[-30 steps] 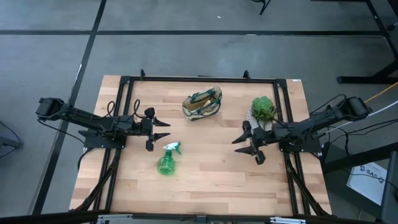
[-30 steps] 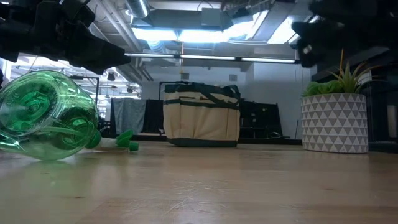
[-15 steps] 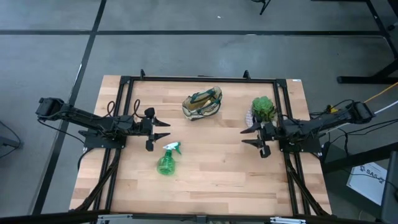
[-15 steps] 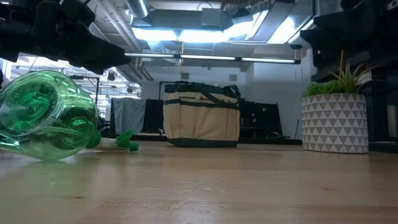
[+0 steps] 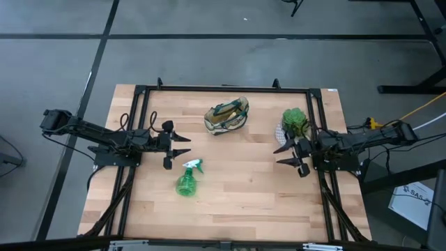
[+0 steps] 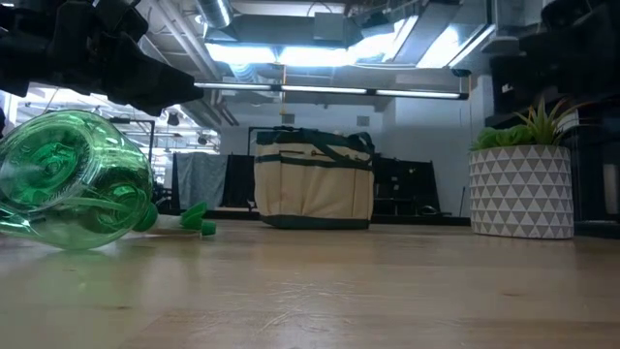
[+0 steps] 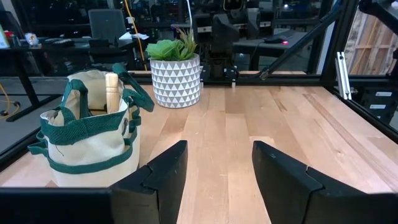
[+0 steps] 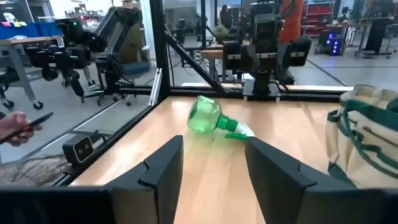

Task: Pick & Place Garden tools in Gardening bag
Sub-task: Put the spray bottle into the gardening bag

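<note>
While the green spray bottle [image 5: 187, 180] lies on its side on the wooden worktop [image 5: 237, 202], both arms hang above the surface with nothing in their grasp. The left claw [image 5: 182, 146] sits over the left part of the worktop, its two dark fingers [image 7: 163, 174] spread apart and pointing toward the middle; the bottle's nozzle end lies just beside it, apart from it, on the side nearer the front edge. The right claw [image 5: 281, 155] is over the right part of the worktop, close to the frame rail, its fingers [image 8: 163, 167] also parted and empty, aimed back toward the left arm.

The gardening bag [image 5: 227, 116] stands upright near the far edge of the worktop, roughly midway between the two arms. It is beige cloth with dark green trim and handles, and its mouth is open. In the left wrist view a wooden handle [image 7: 112, 92] sticks up out of the bag's mouth; which tool it belongs to cannot be told. Seen from the low view, the bottle [image 6: 76, 182] lies in the near left foreground with its green nozzle pointing toward the bag [image 6: 314, 180], well apart from it.

A potted plant [image 5: 295, 122] in a white patterned pot stands on the right side of the worktop, just beside the right arm, on its far side.
</note>
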Tool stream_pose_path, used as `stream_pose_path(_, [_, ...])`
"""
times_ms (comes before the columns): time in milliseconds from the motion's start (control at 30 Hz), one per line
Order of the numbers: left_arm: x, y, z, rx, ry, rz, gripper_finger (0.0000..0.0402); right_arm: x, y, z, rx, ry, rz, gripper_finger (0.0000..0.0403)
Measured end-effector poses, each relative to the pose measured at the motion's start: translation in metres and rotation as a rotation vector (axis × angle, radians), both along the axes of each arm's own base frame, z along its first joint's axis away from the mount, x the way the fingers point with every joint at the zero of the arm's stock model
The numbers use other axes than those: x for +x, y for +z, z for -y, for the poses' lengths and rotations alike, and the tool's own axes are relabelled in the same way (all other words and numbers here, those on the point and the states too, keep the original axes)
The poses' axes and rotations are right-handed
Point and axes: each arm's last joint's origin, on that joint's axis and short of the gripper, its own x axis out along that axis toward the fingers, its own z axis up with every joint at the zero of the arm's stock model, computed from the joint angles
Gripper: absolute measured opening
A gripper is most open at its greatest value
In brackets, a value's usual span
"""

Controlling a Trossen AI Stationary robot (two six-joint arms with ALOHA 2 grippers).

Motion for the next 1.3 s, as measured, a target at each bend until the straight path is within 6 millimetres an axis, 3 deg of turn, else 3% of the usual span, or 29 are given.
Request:
stream_pose_path(133, [0.0,0.0,0.0,0.0,0.0,0.0,0.0176,-0.003,-0.014,0.0,0.02,0.0,0.035,0.0176])
stream_pose_path(333, [0.0,0.0,0.0,0.0,0.0,-0.001,0.0178,-0.002,-0.02,0.0,-0.011,0.002,-0.014,0.0176])
stream_pose_path(633, [0.0,0.0,0.0,0.0,0.0,0.0,0.0178,-0.006,-0.043,0.002,-0.159,-0.012,-0.246,0.0176])
stream_pose_path(900, [0.0,0.0,0.0,0.0,0.0,0.0,0.0177,-0.004,-0.033,0.002,-0.22,-0.003,-0.101,0.0176])
stream_pose_path(1300, [0.0,0.0,0.0,0.0,0.0,-0.001,0.0177,-0.004,-0.033,0.002,-0.25,-0.028,-0.102,0.0176])
